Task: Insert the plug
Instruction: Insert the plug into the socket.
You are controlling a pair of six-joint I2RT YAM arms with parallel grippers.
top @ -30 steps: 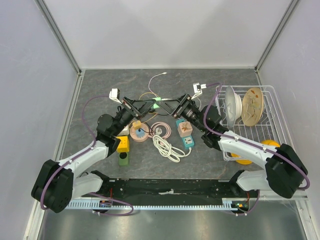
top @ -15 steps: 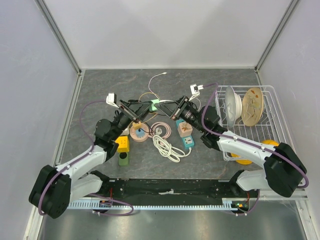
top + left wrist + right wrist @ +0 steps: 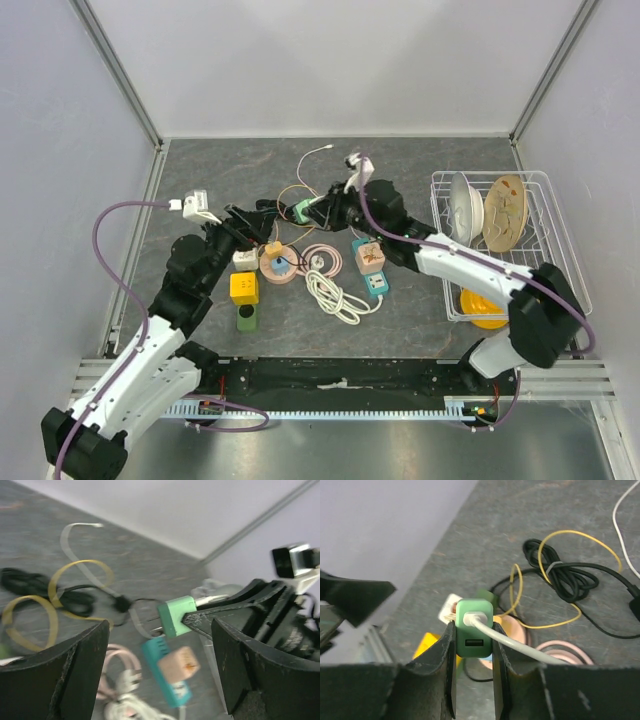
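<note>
Below plug (image 3: 300, 211), grey tabletop (image 3: 200, 170), pale walls (image 3: 330, 60).

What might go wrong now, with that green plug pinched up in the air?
The green plug is gripped by the right claw at its sides only, so it may twist when pushed. Its white cable hangs over the black cable and might snag. Nothing holds the teal power strip, so it may slide.

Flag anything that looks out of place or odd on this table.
The green plug is held above the table, pinched in the right gripper with its prongs bare, not in the teal power strip. Behind it, black and yellow cables lie in a loose tangle. Nothing looks spilled or broken.
</note>
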